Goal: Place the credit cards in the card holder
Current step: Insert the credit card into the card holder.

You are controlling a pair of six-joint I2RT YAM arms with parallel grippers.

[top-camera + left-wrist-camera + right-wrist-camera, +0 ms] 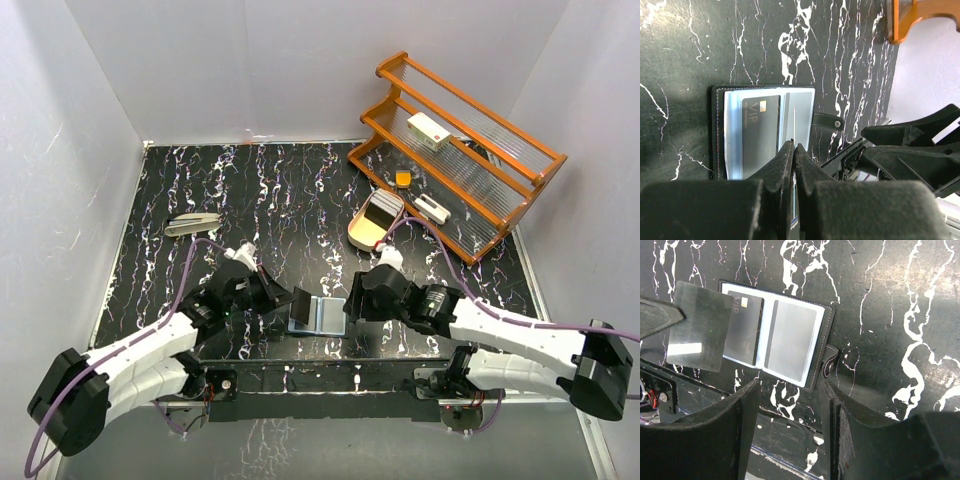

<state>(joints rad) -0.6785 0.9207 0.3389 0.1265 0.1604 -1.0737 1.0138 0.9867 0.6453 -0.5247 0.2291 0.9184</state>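
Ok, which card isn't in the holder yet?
The glossy card pinched in the left gripper, raised clear of the card holder; the VIP card and plain grey card sit in its pockets.

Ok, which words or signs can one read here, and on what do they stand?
"VIP": on the dark card in the holder.
Small print under it: too small to read.
Red mark on the white box: too blurred to read.
Card in the left gripper: no text shows.
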